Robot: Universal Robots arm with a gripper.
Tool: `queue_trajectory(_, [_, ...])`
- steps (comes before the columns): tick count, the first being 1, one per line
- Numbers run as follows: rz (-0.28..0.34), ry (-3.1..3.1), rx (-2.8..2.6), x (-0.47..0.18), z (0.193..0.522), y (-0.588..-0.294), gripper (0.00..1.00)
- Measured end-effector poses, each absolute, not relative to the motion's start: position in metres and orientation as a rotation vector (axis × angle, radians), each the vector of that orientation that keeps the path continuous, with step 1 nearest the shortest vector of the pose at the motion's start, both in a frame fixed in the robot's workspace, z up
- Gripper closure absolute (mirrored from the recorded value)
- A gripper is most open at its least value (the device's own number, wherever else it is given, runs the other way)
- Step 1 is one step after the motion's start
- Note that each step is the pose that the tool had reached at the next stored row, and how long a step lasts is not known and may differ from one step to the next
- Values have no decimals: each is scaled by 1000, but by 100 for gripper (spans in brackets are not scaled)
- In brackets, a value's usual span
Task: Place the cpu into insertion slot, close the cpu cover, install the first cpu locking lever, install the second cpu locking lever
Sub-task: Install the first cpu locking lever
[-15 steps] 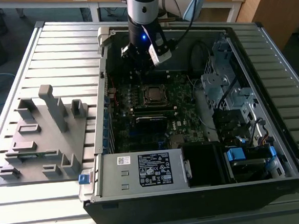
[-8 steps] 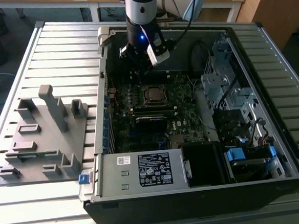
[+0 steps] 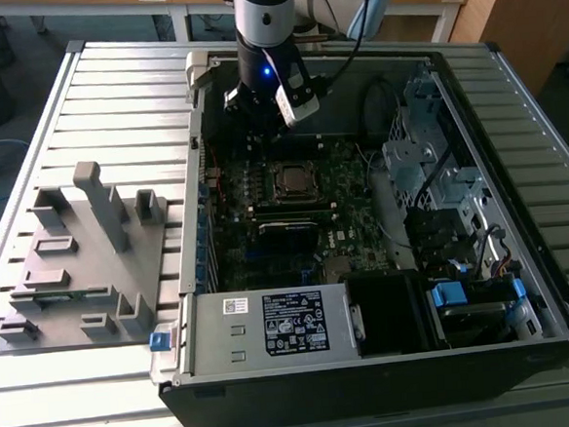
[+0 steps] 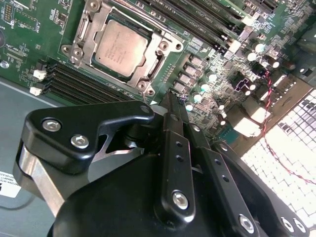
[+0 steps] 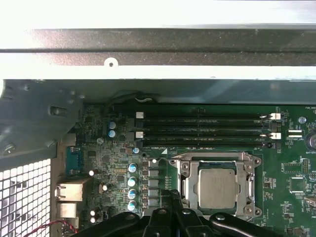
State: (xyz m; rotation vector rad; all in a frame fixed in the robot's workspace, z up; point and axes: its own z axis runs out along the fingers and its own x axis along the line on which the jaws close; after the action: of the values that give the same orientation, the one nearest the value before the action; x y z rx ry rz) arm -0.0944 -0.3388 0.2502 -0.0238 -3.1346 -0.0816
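Nearest us, the matte black metal gripper (image 4: 170,98) has its slim fingers pinched together on nothing. Just beyond its tip, the flat square cpu with a dull silver-grey top (image 4: 120,47) sits framed by the thin silvery cpu cover (image 4: 155,64), flat on the green motherboard (image 4: 49,19), mid-frame in the exterior view, inside the black computer case (image 3: 375,383).

Grey fixture block (image 3: 80,286) beside open computer case (image 3: 375,395) on slatted table (image 3: 74,419)

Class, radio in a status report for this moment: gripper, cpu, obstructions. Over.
Black gripper shut, holding nothing. Dull silver-grey square cpu seated, thin silvery metal frame cover down around it, gripper tips just beside the frame. No obstruction seen.
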Motion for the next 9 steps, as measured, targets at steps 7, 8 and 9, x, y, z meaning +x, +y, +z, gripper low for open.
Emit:
queue_trajectory(7, [-82,-3135,-24,-95,252,-339,90])
queue_trajectory(8, [-82,-3135,-24,-95,253,-339,90])
queue_trajectory(9, [-82,-3135,-24,-95,253,-339,90])
